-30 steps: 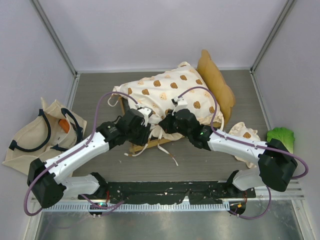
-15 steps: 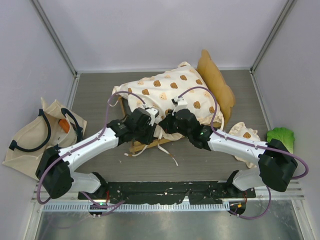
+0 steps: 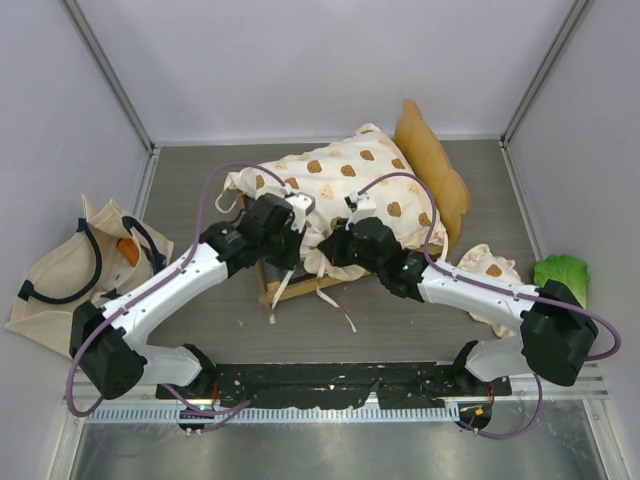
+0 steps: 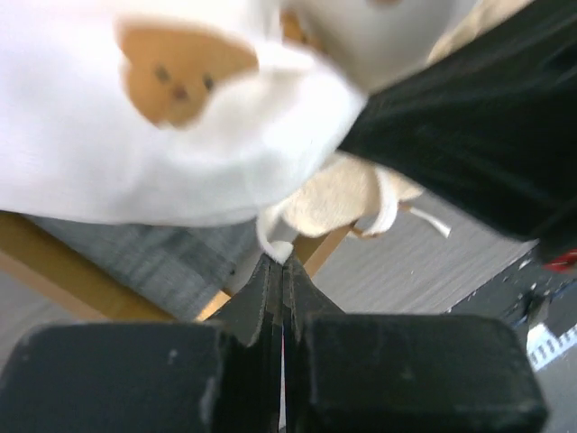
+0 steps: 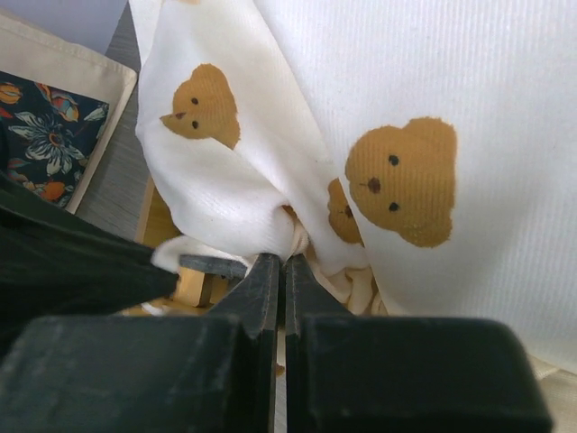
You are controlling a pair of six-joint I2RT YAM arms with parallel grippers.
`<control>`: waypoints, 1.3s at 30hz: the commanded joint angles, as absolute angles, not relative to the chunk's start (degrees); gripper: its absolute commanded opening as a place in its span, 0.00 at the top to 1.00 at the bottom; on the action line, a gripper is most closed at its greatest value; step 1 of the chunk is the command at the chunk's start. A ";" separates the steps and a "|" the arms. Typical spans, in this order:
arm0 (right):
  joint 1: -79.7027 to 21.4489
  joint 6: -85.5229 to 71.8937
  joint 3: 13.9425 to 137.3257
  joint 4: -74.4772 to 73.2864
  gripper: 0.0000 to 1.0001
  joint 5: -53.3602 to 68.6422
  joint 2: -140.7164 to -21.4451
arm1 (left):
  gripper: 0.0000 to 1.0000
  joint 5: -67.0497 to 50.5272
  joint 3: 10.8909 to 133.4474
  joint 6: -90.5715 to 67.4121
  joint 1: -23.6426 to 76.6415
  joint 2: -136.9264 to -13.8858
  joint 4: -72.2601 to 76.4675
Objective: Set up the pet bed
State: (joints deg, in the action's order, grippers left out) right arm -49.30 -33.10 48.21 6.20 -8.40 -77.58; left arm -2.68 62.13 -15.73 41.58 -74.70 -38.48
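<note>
Soft, floppy cushion (image 3: 330, 180) is best taken at corners. Right pincer (image 5: 279, 262) is clamped on its fabric. Left pincer (image 4: 281, 263) is clamped, apparently on a tie (image 4: 273, 242).

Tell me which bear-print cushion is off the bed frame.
The small bear-print cushion at the far right, by the green lettuce toy; the large bear-print cushion lies across the bed frame.
</note>
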 commanded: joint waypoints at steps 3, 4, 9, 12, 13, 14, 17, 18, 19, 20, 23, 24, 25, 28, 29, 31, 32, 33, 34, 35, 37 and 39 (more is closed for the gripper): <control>-48.69 -33.22 48.78 9.23 0.97 -8.88 -73.83 | 1.00 4.21 74.25 -6.78 41.31 -71.37 -38.94; -48.78 -33.31 48.78 9.32 0.96 -8.88 -73.65 | 1.00 5.26 75.14 -5.11 41.31 -71.80 -38.76; -48.69 -33.84 49.39 9.14 0.96 -8.44 -73.30 | 1.00 9.92 78.22 1.13 41.31 -72.77 -38.59; -48.69 -34.10 49.22 9.14 0.96 -8.44 -73.21 | 1.00 10.81 78.75 4.56 41.31 -72.42 -37.01; -48.69 -34.19 49.22 9.14 0.96 -8.44 -73.21 | 1.00 10.72 78.84 5.35 41.22 -72.25 -35.78; -48.69 -34.28 49.13 9.31 0.96 -8.52 -73.21 | 1.00 10.72 79.36 6.84 41.31 -72.07 -35.42; -48.69 -34.72 49.13 9.58 0.97 -8.35 -73.47 | 1.00 10.20 80.16 7.73 41.40 -71.90 -34.28; -48.69 -34.80 49.22 9.67 0.97 -8.35 -73.48 | 1.00 10.02 79.90 8.17 41.48 -71.46 -33.67; -48.69 -34.89 49.13 9.84 0.96 -8.18 -73.56 | 1.00 10.02 79.46 8.52 41.48 -71.28 -32.44; -48.60 -35.15 49.13 10.28 0.97 -7.91 -73.65 | 1.00 9.93 78.76 8.87 41.57 -71.28 -31.82; -48.69 -35.24 49.22 10.46 0.97 -7.73 -73.92 | 1.00 10.55 79.10 9.58 41.84 -71.19 -30.32; -48.69 -35.42 49.13 10.63 0.96 -7.56 -74.09 | 1.00 10.55 79.19 9.41 41.92 -71.19 -30.32; -48.69 -35.33 49.30 10.55 0.97 -7.65 -74.09 | 1.00 10.55 78.93 9.40 41.92 -70.93 -29.71; -48.69 -35.60 49.22 10.72 0.97 -7.29 -74.09 | 1.00 10.72 77.35 10.10 42.01 -70.40 -28.92; -48.69 -35.60 49.22 10.98 0.96 -7.29 -74.09 | 1.00 10.98 76.91 10.02 42.01 -70.31 -28.83; -48.78 -35.60 49.13 10.99 0.96 -7.21 -74.09 | 1.00 10.81 76.21 8.97 42.01 -69.96 -29.00; -48.69 -35.60 49.22 11.07 0.96 -7.29 -74.09 | 1.00 10.29 74.81 8.18 42.01 -69.79 -29.00; -48.69 -35.60 49.22 11.16 0.96 -7.21 -74.00 | 1.00 9.59 73.75 7.56 42.01 -69.52 -28.83; -48.69 -35.60 48.96 11.16 0.96 -7.29 -73.92 | 1.00 9.58 72.61 6.69 42.10 -69.35 -28.31; -48.69 -35.60 48.87 11.25 0.96 -7.29 -73.92 | 1.00 9.58 70.25 5.46 42.27 -69.00 -28.21; -48.69 -35.77 48.61 11.25 0.96 -7.29 -73.57 | 1.00 10.02 67.69 4.22 42.80 -68.73 -27.78; -48.69 -35.86 48.25 11.43 0.96 -6.95 -73.39 | 1.00 10.11 63.47 1.50 43.50 -68.21 -26.03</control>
State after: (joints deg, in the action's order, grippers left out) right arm -48.99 -36.10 48.18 10.96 -6.61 -74.28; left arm 8.23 68.84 5.93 42.54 -70.06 -31.42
